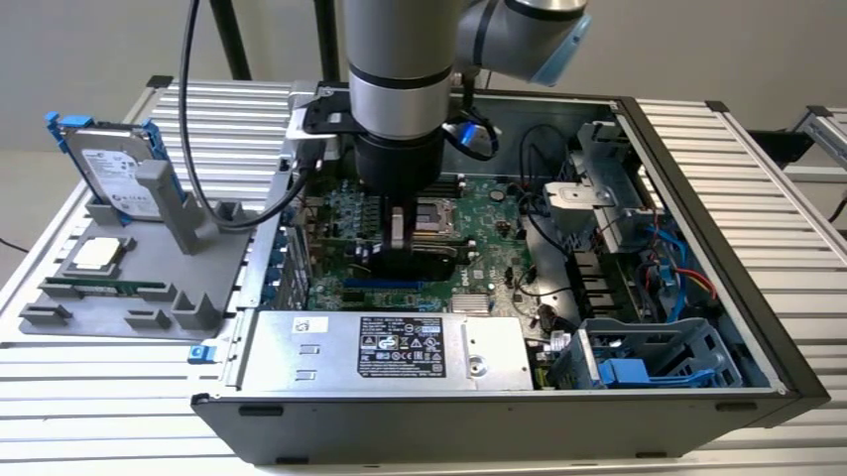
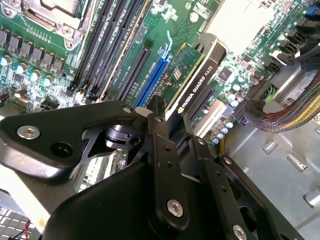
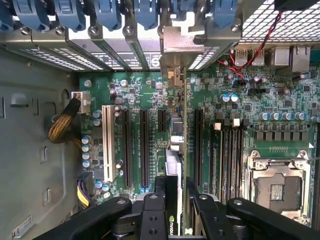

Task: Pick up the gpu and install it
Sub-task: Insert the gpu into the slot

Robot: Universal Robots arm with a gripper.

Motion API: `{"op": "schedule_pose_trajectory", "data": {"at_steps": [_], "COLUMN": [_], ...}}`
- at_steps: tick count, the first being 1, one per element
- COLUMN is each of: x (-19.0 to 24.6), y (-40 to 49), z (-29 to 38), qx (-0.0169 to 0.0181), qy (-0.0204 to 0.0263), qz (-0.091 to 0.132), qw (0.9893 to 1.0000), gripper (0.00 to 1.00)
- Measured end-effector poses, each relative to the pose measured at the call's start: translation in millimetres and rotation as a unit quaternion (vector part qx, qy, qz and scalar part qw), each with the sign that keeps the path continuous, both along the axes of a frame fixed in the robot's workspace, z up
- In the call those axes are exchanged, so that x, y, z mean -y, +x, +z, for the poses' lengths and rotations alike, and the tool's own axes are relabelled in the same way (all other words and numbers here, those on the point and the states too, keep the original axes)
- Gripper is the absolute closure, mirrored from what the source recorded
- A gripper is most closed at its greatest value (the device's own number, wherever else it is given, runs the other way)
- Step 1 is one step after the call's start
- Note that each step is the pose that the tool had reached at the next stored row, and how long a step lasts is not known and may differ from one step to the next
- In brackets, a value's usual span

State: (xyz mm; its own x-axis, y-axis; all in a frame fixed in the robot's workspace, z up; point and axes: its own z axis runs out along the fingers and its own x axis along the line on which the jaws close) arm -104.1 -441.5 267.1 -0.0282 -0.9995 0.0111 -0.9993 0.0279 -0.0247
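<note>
The gpu point(image 2: 197, 70) is a green card with a black cooler, standing on edge over the motherboard point(image 2: 45, 55) inside the open computer case point(image 1: 741, 327). My gripper point(image 2: 172, 120) is shut on the card's upper edge, one black finger on each face. In the first wrist view the gpu point(image 3: 173, 160) runs edge-on between two long black slots, and its silver end bracket point(image 3: 175, 45) reaches the case's rear slot openings. A blue slot point(image 2: 155, 75) lies just beside the card. Whether the card's lower edge sits in a slot is hidden. In the exterior view my gripper point(image 1: 408, 243) is low over the board's middle.
A silver power supply point(image 1: 384, 352) fills the case's front. A drive cage point(image 1: 649, 357) and loose cables point(image 1: 675, 278) crowd the exterior view's right. The CPU socket point(image 1: 430, 213) is close behind my gripper. Outside, a grey holder point(image 1: 79, 317) carries a hard drive point(image 1: 113, 169) and a memory stick point(image 1: 106, 288).
</note>
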Motion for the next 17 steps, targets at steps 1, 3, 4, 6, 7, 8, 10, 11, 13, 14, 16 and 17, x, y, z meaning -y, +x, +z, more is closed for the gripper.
{"op": "schedule_pose_trajectory", "data": {"at_steps": [1,3,4,6,7,8,10,11,13,14,16,17], "x": [-0.1,-0.3,-0.5,-0.6,-0.7,-0.8,-0.9,-0.9,-1.0,-1.0,-1.1,-1.1], "y": [-0.2,-0.5,-0.7,-1.0,-1.2,-1.4,-1.7,-1.9,-2.2,-2.2,-2.5,-2.9], "z": [-0.4,-0.9,-1.2,-1.7,-2.0,-2.2,-2.7,-3.0,-3.5,-3.6,-4.2,-4.5], "qx": [0.0,0.0,0.0,0.0,0.0,0.0,0.0,0.0,0.0,0.0,0.0,0.0], "qy": [0.0001,0.0001,0.0001,0.0001,0.0001,0.0001,0.0001,0.0001,0.0001,0.0001,0.0002,0.0002], "qz": [0.0,0.0,0.0,0.0,0.0,0.0,0.0,0.0,0.0,0.0,0.0,0.0], "qw": [1.0,1.0,1.0,1.0,1.0,1.0,1.0,1.0,1.0,1.0,1.0,1.0], "gripper": [1.0,1.0,1.0,1.0,1.0,1.0,1.0,1.0,1.0,1.0,1.0,1.0]}}
